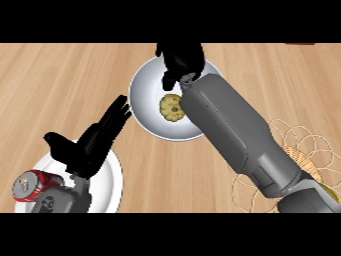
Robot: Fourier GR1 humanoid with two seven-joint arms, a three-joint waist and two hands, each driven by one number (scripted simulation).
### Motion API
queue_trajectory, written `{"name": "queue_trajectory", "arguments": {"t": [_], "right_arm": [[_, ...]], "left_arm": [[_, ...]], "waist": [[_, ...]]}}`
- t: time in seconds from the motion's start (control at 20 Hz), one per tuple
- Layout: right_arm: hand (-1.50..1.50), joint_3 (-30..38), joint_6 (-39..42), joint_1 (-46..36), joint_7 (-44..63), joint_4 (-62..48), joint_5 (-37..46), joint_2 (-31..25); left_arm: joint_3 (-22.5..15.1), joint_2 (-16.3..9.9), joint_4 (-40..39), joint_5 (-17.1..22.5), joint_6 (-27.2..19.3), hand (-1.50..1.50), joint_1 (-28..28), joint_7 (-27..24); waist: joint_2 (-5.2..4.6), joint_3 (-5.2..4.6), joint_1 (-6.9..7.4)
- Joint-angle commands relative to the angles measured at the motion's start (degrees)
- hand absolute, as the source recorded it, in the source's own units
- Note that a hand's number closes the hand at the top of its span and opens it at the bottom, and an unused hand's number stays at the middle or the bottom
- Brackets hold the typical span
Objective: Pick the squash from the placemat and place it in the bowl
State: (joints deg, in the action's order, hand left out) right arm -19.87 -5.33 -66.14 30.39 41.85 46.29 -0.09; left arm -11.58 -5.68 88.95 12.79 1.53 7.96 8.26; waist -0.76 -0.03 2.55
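At the near left, a white plate [112, 175] sits on the wooden tabletop [40, 90], with a red can [30, 183] lying on its left part. The left hand [88, 142] rests above this plate, open, its fingers [116, 114] straight and spread, pointing up and to the far right, the thumb out to the left. It touches nothing.

At the near right lies a round woven placemat [317, 155] with looped wire edging, partly covered by the right forearm [236, 130]. That grey forearm runs from the near right corner diagonally toward the far middle of the scene.

Farther off, in the middle, stands a white bowl [147, 95]. The squash [172, 107], a small pale yellow, ribbed, round fruit, lies inside the bowl, near its middle, just beside the forearm's edge. It is off the placemat.

The right hand [180, 60] hangs over the far part of the bowl, above and beyond the squash, apart from it. Its fingers point toward the far side, loosely bent and slightly apart, holding nothing.

Far right, at the tabletop's edge, a small dark reddish thing [303, 44] shows only partly; what it is cannot be told.
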Motion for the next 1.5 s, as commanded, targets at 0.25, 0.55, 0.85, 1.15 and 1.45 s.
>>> {"name": "queue_trajectory", "arguments": {"t": [0.25, 0.55, 0.85, 1.15, 1.45], "right_arm": [[-1.50, 10.5, -15.9, 3.1, -15.2, 2.3, -16.1, 0.1], [-1.50, 11.4, -20.3, 9.4, -25.1, 18.5, -30.7, 0.1], [-1.50, 6.2, -16.3, 26.2, -24.1, 42.8, -35.1, 0.1], [-1.50, 1.0, -11.3, 46.7, -26.4, 68.0, -36.8, -4.9], [1.50, -5.1, -7.5, 71.7, -33.1, 87.2, -37.8, -14.2]], "left_arm": [[0.5, 1.0, -2.3, -0.5, -0.1, 0.00, 2.0, -0.9], [0.7, 0.2, -1.3, -0.5, 0.0, 0.00, -0.5, -0.3], [3.9, -1.7, 0.5, 0.9, -0.3, 0.00, -1.9, 1.0], [3.7, -0.2, -0.1, 0.1, -1.9, 0.00, -2.6, 0.0], [4.4, -1.4, 1.8, 0.7, -1.1, 0.00, -6.2, -0.6]], "waist": [[-0.15, 0.16, -0.45], [0.97, 0.17, -1.72], [1.96, 0.12, -4.93], [2.00, 0.15, -7.17], [2.29, 0.28, -8.45]]}}
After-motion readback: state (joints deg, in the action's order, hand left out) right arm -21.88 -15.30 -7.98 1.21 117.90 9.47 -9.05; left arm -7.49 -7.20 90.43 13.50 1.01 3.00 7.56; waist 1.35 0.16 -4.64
